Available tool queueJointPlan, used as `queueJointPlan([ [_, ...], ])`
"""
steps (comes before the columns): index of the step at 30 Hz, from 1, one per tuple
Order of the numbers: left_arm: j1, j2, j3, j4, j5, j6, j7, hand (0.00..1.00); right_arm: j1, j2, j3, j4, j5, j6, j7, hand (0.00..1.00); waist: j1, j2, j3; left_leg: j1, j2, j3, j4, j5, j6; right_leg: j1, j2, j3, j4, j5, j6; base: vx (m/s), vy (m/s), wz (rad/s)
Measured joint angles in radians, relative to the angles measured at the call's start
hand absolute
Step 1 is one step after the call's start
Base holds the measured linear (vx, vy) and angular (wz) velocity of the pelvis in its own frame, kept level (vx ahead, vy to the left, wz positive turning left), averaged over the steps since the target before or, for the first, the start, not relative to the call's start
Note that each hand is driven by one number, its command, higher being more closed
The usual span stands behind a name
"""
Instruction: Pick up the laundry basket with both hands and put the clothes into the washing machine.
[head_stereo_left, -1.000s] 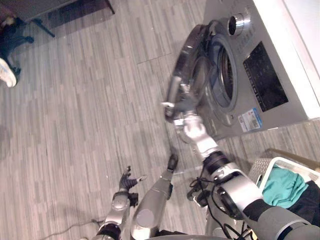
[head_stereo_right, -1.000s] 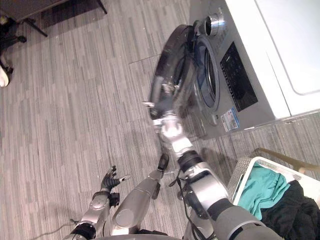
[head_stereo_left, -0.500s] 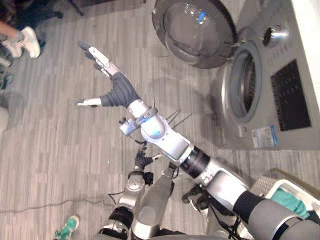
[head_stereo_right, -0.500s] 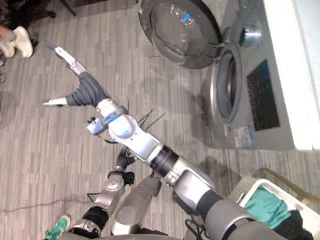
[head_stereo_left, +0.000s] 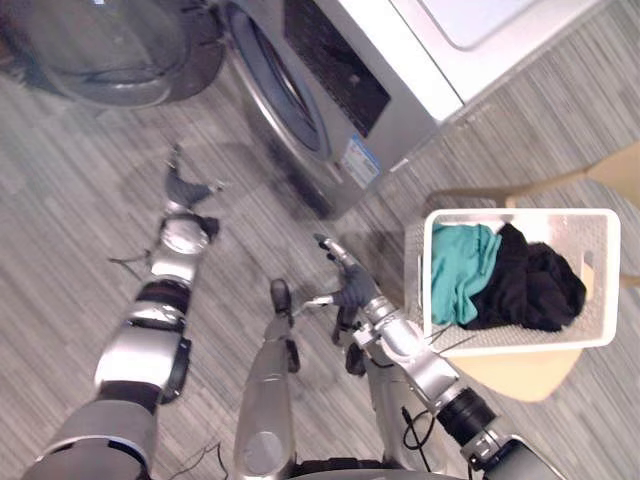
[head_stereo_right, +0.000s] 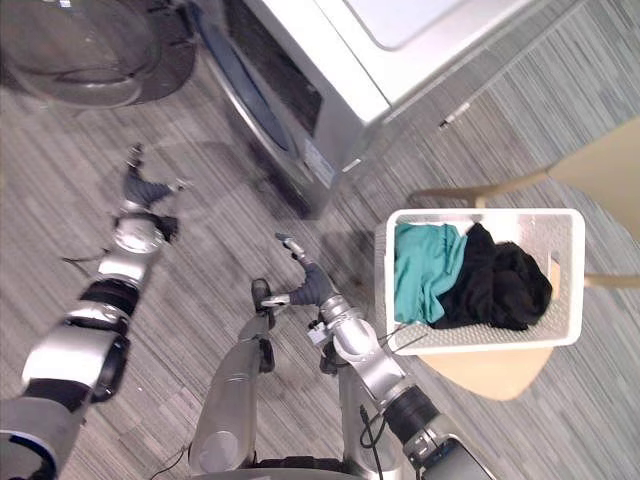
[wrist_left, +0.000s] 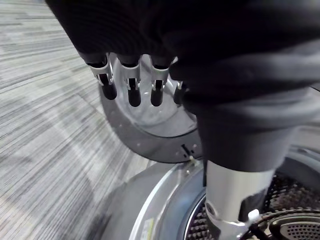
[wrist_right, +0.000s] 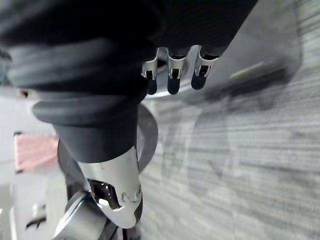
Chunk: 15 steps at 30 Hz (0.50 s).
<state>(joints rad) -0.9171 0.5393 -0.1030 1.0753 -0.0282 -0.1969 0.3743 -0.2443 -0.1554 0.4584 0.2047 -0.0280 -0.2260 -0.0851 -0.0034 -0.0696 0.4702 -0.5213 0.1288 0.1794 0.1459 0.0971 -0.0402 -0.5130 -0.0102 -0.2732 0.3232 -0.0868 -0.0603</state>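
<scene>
One washer (head_stereo_left: 400, 60), its 1 round door (head_stereo_left: 110, 60) swung wide open, stands at the far side of a grey plank floor (head_stereo_left: 70, 230), w/ 1 white basket (head_stereo_left: 540, 214) well apart from it to the robot's right, resting on the seat of 1 wooden chair (head_stereo_left: 520, 372). The basket holds 2 colours of clothes: a teal garment (head_stereo_left: 460, 270) on the washer side and a black heap (head_stereo_left: 530, 285) touching it on the other; whether the black is 1 piece or more can't be told. Both of the robot's hands are empty and neither touches the basket. The left hand (head_stereo_left: 183, 187) hangs low in front of the washer, near the open door, fingers (wrist_left: 131, 92) loosely straight w/ nothing btwn them and the thumb; its wrist view looks past them at the door's glass (wrist_left: 150, 130) and the perforated drum (wrist_left: 285, 220) inside the opening. The right hand (head_stereo_left: 350, 285) is held out over the floor btwn the washer and the basket, nearer the basket, fingers (wrist_right: 172, 82) likewise relaxed and apart from the thumb, w/ bare floor beyond. The clothes lie in the basket, none in the drum as far as it shows.
</scene>
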Motion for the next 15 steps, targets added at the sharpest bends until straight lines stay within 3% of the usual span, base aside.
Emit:
queueJointPlan([
  [6,-0.032,0.061,0.123,-0.029,0.000,0.020,-0.002,0.00,0.124,-0.006,-0.125,-0.230,-0.004,-0.025,-0.029,0.00,-0.033,-0.008,0.002,-0.069,0.025,0.013,0.085,-0.043,0.013,-0.038,0.016,0.031,-0.014,0.020,0.017,0.01,0.017,-0.20],
  [9,-0.045,0.111,0.212,-0.098,0.003,0.039,-0.002,0.00,0.249,0.001,-0.196,-0.402,0.003,-0.044,-0.043,0.00,-0.031,-0.025,0.009,-0.143,0.065,0.012,0.170,-0.085,0.011,-0.060,0.046,0.031,-0.046,0.041,0.023,0.00,-0.002,-0.19],
  [15,-0.044,0.118,0.364,-0.167,0.003,0.057,-0.004,0.00,0.335,0.038,-0.252,-0.547,0.052,-0.054,-0.046,0.00,-0.028,-0.034,0.013,-0.207,0.084,0.013,0.213,-0.095,0.016,-0.087,0.061,0.023,-0.075,0.065,0.014,0.03,0.009,-0.05],
])
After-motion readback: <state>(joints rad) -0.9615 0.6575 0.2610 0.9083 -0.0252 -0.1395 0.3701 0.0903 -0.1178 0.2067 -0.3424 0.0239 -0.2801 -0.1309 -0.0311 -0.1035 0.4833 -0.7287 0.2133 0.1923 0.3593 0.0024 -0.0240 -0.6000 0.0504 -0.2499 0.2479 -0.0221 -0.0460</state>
